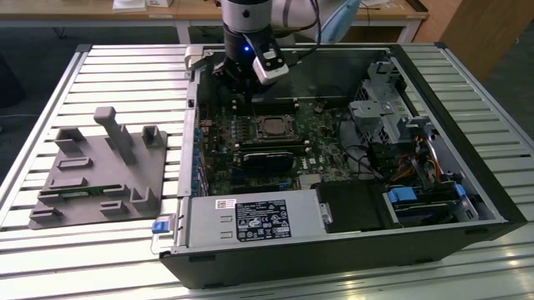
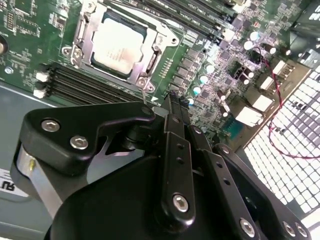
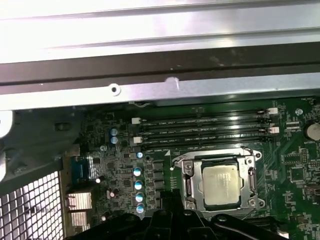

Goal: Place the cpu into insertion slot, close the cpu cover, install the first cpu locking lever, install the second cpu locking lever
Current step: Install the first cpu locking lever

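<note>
The cpu (image 2: 119,42) (image 3: 220,186), a dull silver square chip, lies flat in the insertion slot on the green motherboard, so the slot's centre is hidden beneath it. The silver cpu cover (image 2: 151,59) (image 3: 193,186) lies down around the chip's rim. In the exterior view the socket (image 1: 271,127) sits mid-board. My gripper (image 2: 175,102) (image 3: 169,199) (image 1: 242,94) hangs above the board beside the socket, toward the exterior view's left and the case's far wall. Its black fingers look pressed together. A thin metal rod (image 2: 144,96) stands just beside the fingertips.
The open computer case (image 1: 467,206) lies on a slatted metal table (image 1: 125,75). Memory slots (image 3: 205,131) run alongside the socket. A silver-grey power supply (image 1: 250,222) fills the near corner and drive bays (image 1: 392,119) the exterior view's right. A grey fixture (image 1: 100,169) stands outside at the left.
</note>
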Controlling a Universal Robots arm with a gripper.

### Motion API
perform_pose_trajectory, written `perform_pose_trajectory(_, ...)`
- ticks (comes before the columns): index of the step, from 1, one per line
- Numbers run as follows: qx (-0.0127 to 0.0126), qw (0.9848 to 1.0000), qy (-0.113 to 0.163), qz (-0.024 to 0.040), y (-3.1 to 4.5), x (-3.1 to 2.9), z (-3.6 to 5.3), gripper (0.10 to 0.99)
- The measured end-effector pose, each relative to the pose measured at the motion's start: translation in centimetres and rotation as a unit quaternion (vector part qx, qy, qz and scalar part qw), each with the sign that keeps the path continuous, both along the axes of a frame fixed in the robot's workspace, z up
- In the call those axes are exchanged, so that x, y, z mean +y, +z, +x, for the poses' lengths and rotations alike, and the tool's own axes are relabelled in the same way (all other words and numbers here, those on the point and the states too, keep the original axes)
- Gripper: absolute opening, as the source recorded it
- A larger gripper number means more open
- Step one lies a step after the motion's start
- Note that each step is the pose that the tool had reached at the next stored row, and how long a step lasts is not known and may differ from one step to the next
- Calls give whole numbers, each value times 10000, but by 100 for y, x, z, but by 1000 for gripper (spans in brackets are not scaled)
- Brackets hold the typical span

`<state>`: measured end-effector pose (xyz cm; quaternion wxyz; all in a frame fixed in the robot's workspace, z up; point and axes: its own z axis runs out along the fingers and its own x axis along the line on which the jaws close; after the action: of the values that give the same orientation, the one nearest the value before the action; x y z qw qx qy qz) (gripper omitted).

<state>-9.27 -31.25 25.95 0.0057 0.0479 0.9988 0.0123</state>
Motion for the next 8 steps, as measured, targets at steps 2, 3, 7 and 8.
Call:
perform_pose_trajectory(2, -1, 10000, 6, 0, -6, 10, -17, 114)
perform_pose_trajectory(3, 0, 10000, 10, -1, -8, 16, -26, 114)
perform_pose_trajectory(7, 0, 10000, 27, 0, -22, 72, -57, 114)
perform_pose_trajectory(8, 1, 10000, 31, -1, -24, 90, -62, 114)
